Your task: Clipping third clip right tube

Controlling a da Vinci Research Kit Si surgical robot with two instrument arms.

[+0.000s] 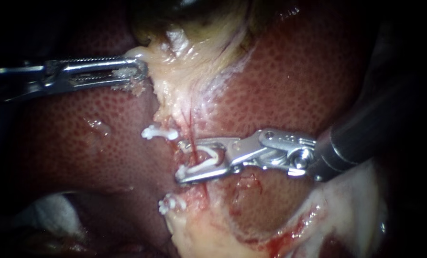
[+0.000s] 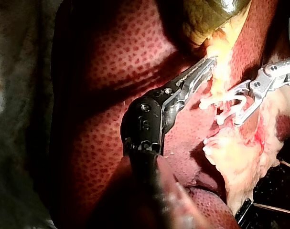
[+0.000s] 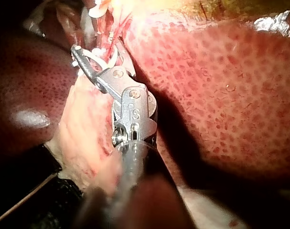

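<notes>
Dark red, dotted liver [image 1: 318, 71] all around, olive gallbladder [image 2: 211, 14] beyond. Left instrument [image 1: 144, 71] pinching pale tissue [image 1: 175, 62] at its neck. Right instrument [image 1: 180, 161], jaws apart, holding open white clip [image 1: 212, 160] around thin red tube [image 1: 188, 125] (between upper clip [image 1: 158, 133] and lower clip [image 1: 171, 204]).

We see our left instrument [image 2: 209, 63], black-wristed with slim ridged steel jaws, closed on pale yellow fatty tissue [image 2: 222, 71] next to the olive-green gallbladder [image 2: 216, 12]. Just beside it, the right instrument [image 2: 233, 107] carries a white plastic clip [image 2: 226, 116] between its spread silver jaws. Speckled dark-red liver [image 2: 102, 95] lies beneath both.
</notes>
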